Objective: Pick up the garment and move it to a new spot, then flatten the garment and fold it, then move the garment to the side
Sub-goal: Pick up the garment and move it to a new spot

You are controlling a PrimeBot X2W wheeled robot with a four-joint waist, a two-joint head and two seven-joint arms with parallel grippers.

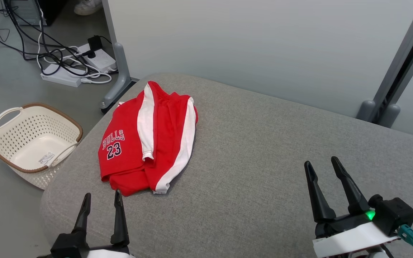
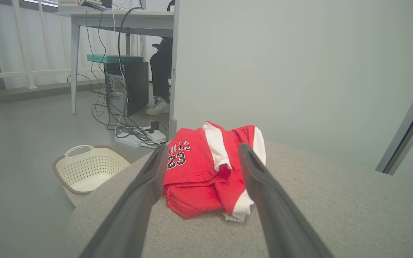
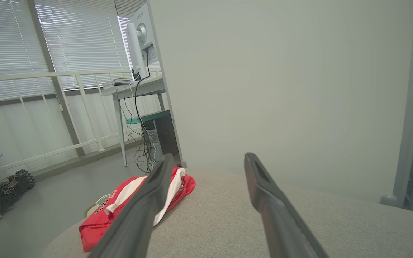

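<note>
Head and wrist views. A perforated cream basket (image 1: 23, 136) (image 2: 91, 166) with a brown rim is seen on the floor, left of the grey fabric-covered surface (image 1: 264, 150); a small white label is visible on its inner bottom. The garment (image 1: 127, 143) (image 2: 199, 168) (image 3: 95, 225), red with white stripes and printed "BULLS 23", is laid folded near the surface's far left corner. Its near edge lies just ahead of the left pincer (image 1: 102, 194) (image 2: 203, 146), whose fingers are spread apart and clear of the cloth. The right pincer (image 1: 321, 161) (image 3: 209, 155), likewise spread and holding nothing, is well apart from the garment, to its right. The garment's long axis, followed by the stripes, runs away from the robot, leaning slightly right at the far end.
</note>
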